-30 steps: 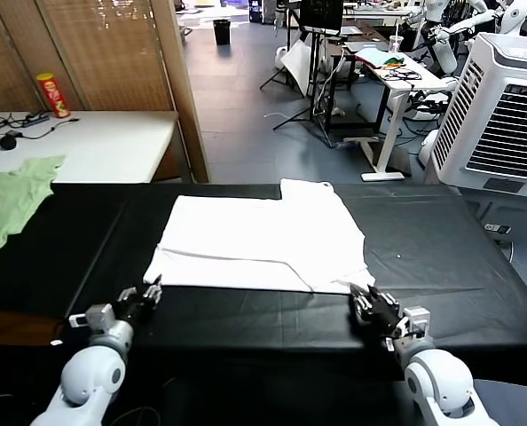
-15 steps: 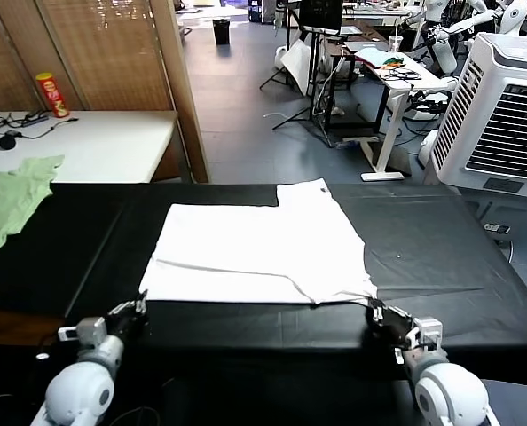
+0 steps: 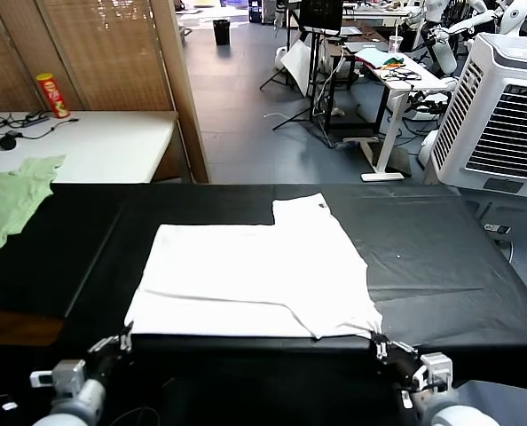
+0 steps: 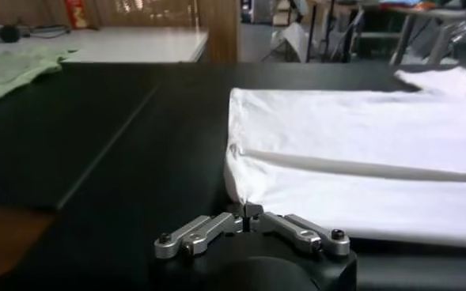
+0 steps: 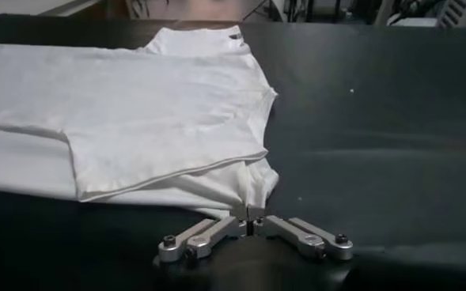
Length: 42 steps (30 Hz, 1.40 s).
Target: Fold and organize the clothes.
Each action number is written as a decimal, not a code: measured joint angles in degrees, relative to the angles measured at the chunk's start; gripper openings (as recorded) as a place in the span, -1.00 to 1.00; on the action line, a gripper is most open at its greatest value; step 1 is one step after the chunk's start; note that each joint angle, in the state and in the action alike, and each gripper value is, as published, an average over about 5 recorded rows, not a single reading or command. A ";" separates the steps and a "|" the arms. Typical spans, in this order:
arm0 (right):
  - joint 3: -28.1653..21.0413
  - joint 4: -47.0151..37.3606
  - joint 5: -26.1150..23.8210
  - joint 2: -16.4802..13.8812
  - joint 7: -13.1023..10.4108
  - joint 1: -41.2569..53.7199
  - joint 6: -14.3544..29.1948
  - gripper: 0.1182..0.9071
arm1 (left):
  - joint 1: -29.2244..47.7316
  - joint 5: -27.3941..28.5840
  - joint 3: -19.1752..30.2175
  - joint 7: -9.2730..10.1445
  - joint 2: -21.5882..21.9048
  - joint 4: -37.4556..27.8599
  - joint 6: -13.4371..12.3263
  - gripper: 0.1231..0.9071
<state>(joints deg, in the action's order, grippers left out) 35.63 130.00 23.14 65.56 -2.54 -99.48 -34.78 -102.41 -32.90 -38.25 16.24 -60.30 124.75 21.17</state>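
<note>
The white T-shirt (image 3: 255, 275) lies partly folded on the black table, print hidden. My left gripper (image 3: 124, 337) is shut on its near left corner at the table's front edge; in the left wrist view (image 4: 247, 213) the cloth (image 4: 359, 158) rises from the closed jaws. My right gripper (image 3: 376, 342) is shut on the near right corner; in the right wrist view (image 5: 247, 216) the shirt (image 5: 138, 119) bunches into the closed jaws.
A pale green garment (image 3: 11, 200) lies at the table's far left. A white side table (image 3: 95, 142) with a red can (image 3: 52, 94) stands behind it. A white cooler unit (image 3: 503, 115) stands at the right. Black tabletop (image 3: 441, 257) shows right of the shirt.
Both grippers have pulled back toward the table's front edge, dragging the shirt's near edge with them. The shirt has slid nearer and lies flatter.
</note>
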 joint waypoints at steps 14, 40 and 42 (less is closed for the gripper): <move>1.28 1.14 4.44 -3.06 -1.22 7.42 2.85 0.72 | 1.20 -3.45 -5.57 1.92 0.34 5.31 7.87 0.69; -27.27 -56.66 10.77 3.18 -3.26 69.09 1.80 0.72 | 57.41 -15.98 18.57 -3.46 3.49 -35.62 14.50 0.72; -28.18 -59.61 9.92 4.15 -2.70 70.86 2.08 0.72 | 59.40 -15.55 19.69 -4.02 2.92 -38.68 14.87 0.72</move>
<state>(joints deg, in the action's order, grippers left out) 7.45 70.39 33.05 69.71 -5.23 -28.61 -32.70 -43.01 -48.45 -18.56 12.22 -57.38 86.08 36.03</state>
